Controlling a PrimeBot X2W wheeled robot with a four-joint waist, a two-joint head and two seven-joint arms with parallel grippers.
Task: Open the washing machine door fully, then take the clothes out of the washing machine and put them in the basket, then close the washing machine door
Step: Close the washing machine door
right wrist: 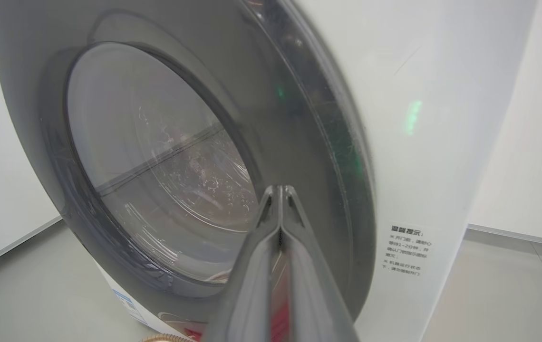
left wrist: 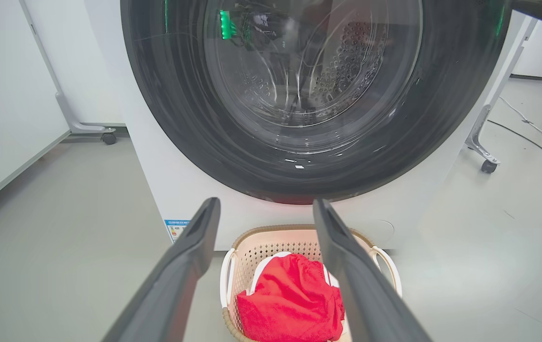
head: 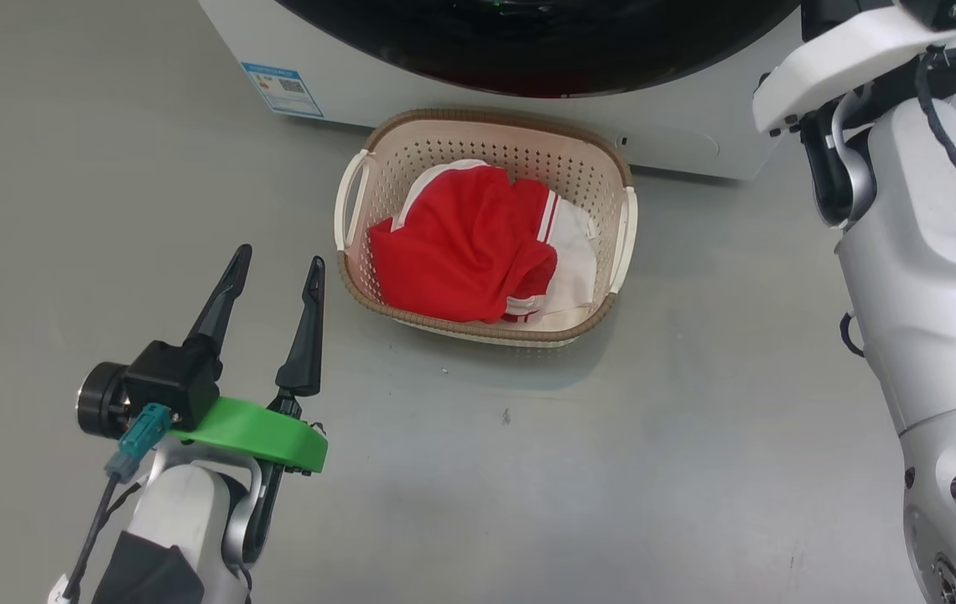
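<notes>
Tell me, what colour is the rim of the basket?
Brown and braided, on the cream basket; the head view shows it best.

The clothes [head: 461, 252] are showing bright red with white stripes; the basket [head: 528, 155] is showing cream perforated walls and a brown braided rim.

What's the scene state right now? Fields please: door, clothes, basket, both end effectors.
door: washing machine door looks closed against the washing machine
clothes: red clothes piled in the basket
basket: on the floor, just in front of the machine
left: left end effector open, empty, above the floor to the basket's left
right: right end effector shut, holding nothing, aimed at the door's black rim; contact unclear
</notes>
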